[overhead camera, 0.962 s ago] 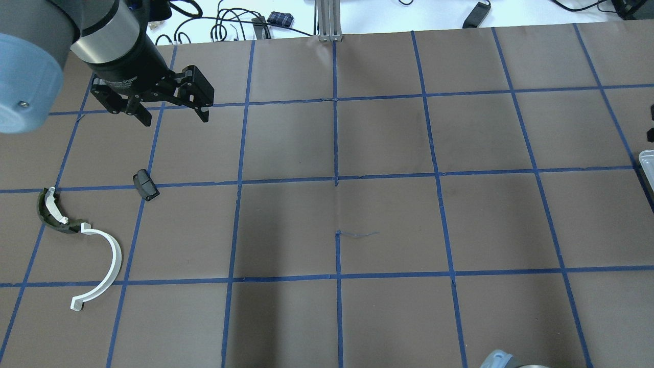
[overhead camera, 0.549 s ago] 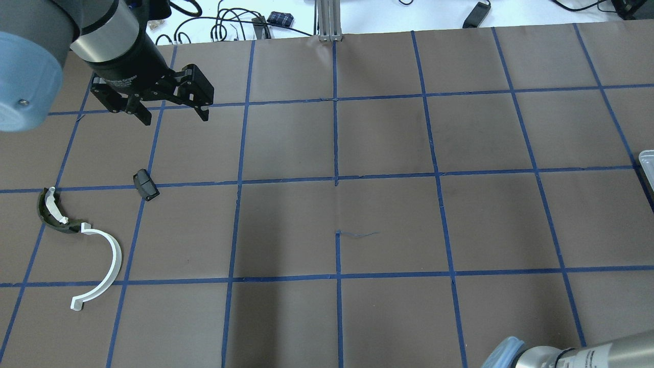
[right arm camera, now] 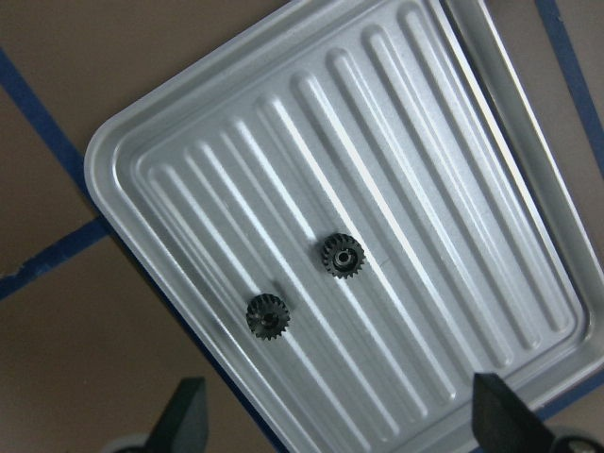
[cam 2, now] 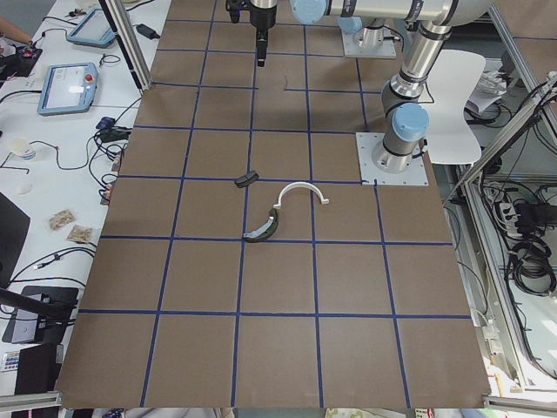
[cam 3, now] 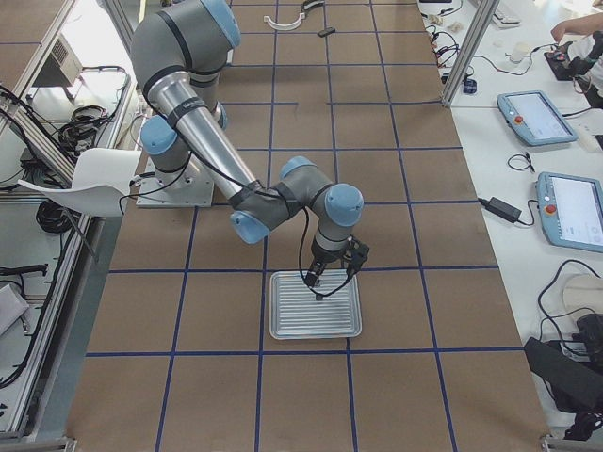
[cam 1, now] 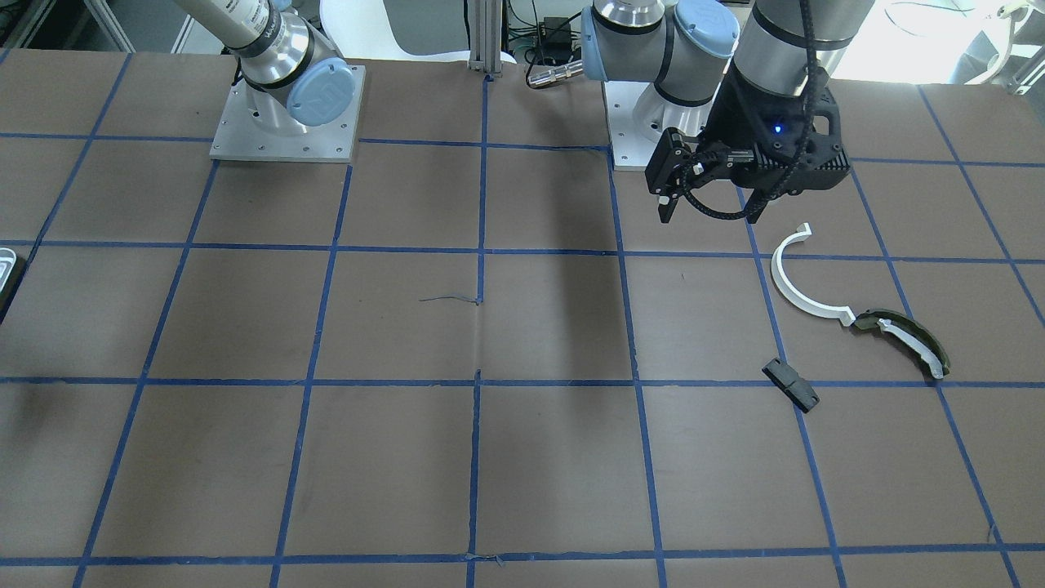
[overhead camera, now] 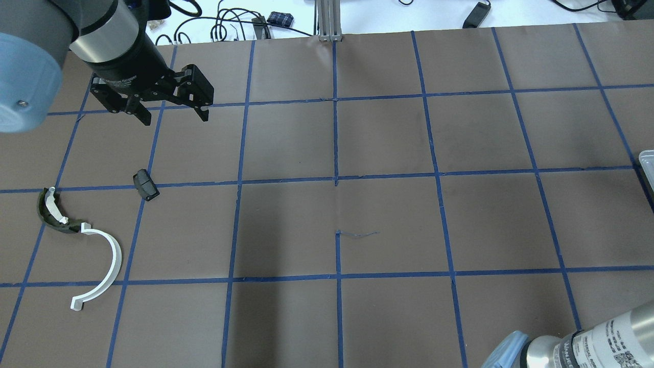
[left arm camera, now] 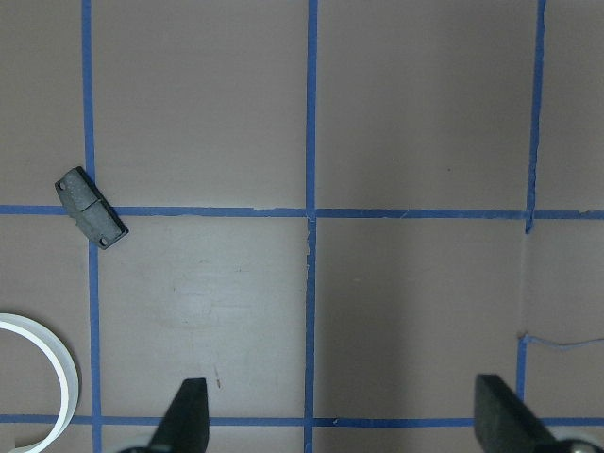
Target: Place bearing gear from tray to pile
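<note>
The ribbed pale grey tray fills the right wrist view and holds two small black bearing gears, one near its middle and one nearer its edge. My right gripper is open and empty above the tray, as the exterior right view also shows. The pile lies at the table's left: a white half-ring, a dark olive curved piece and a small black block. My left gripper is open and empty, hanging above the table beyond the block.
The brown table cover carries a blue tape grid. Only the tray's edge shows at the overhead view's right border. The right arm's forearm crosses the bottom right corner. Cables lie past the table's far edge.
The right arm's forearm has come further into the overhead view's bottom right corner, and dark parts at the right edge have left the view. The left arm and the pile have not moved.
</note>
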{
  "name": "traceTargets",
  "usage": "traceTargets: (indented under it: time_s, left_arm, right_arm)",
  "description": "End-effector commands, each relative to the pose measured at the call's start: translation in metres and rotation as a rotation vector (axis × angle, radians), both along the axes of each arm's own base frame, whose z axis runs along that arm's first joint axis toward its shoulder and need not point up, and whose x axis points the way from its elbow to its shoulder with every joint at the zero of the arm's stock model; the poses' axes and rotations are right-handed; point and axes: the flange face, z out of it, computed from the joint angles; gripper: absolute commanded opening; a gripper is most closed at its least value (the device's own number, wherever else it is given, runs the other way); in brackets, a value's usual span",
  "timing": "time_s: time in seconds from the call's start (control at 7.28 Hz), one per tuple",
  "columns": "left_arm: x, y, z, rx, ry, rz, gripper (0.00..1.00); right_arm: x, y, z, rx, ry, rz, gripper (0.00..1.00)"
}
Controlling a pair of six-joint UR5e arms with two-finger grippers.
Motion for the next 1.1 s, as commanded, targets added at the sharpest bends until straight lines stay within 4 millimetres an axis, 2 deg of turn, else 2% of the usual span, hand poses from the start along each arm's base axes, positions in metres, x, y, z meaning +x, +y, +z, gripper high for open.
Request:
traceTargets:
  time_s: [0.0, 0.41, 0.55, 0.69, 0.96]
  left_arm:
    - [0.0, 0.0, 0.0, 0.001, 0.0, 0.0, 1.0]
    - [0.0, 0.0, -0.001, 0.002, 0.0, 0.0, 1.0]
    - [0.0, 0.0, -0.001, 0.002, 0.0, 0.0, 1.0]
    - [0.0, 0.0, -0.001, 0.002, 0.0, 0.0, 1.0]
    - [0.0, 0.0, -0.001, 0.002, 0.0, 0.0, 1.0]
  right_arm:
    - [-0.013, -0.005, -0.037, -0.006, -0.007, -0.06, 1.0]
    - [-0.019, -0.009, -0.044, -0.017, 0.007, -0.146, 1.0]
    - [-0.035, -0.022, -0.057, -0.017, 0.009, -0.157, 1.0]
    - [-0.046, -0.031, -0.06, -0.021, 0.017, -0.154, 1.0]
    - [-0.041, -0.026, -0.067, 0.02, -0.023, -0.158, 0.96]
